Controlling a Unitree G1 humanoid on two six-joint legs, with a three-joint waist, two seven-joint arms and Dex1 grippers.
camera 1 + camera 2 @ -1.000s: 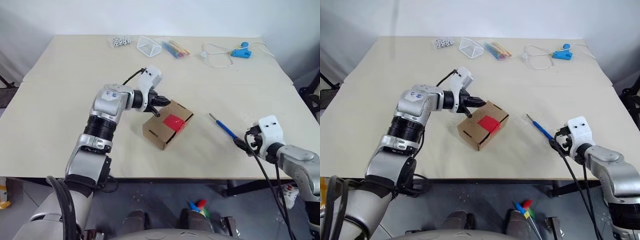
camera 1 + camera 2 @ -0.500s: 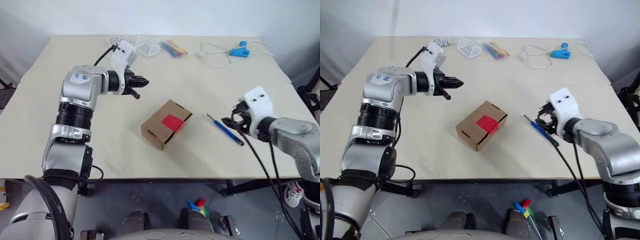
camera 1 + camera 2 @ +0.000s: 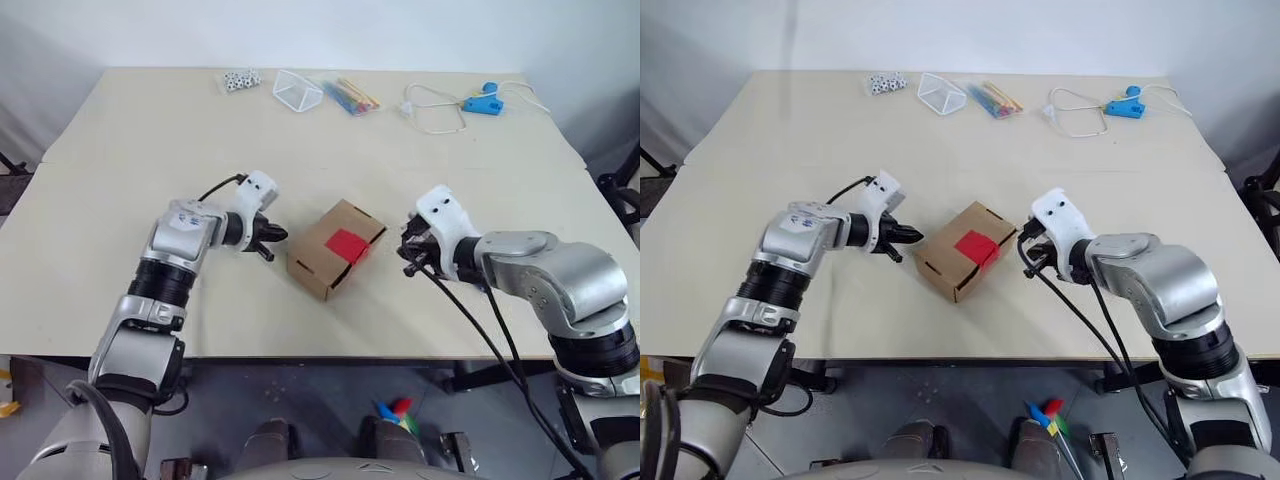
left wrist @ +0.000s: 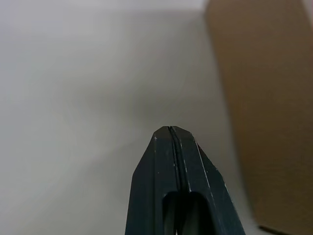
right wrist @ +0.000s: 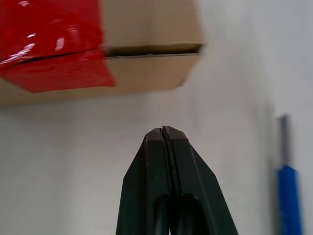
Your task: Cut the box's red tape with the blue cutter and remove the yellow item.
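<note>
Brown cardboard formed the box [image 3: 335, 248], which was seen near the front middle of the pale table [image 3: 120, 160], turned at an angle. Its top seam was crossed by the red tape [image 3: 346, 243], which was cut, and the lid was closed. The left gripper [image 3: 275, 236] was held just beside the box's left corner, with its fingers [image 4: 176, 161] pressed together on nothing; whether it touched the cardboard could not be told. The right gripper [image 3: 408, 262] was held near the box's right side, clear of it, its fingers [image 5: 166, 161] likewise pressed together and empty. The blue cutter [image 5: 288, 196] was seen lying on the table beside the right gripper, not held.

Farther back, along the table's far edge, a cluster of small white pieces [image 3: 240, 80], a clear container [image 3: 298, 91], a bundle of coloured sticks [image 3: 350, 97] and a light-blue gadget [image 3: 481, 102] with a white cable [image 3: 432, 112] were laid out, well apart from the box.
</note>
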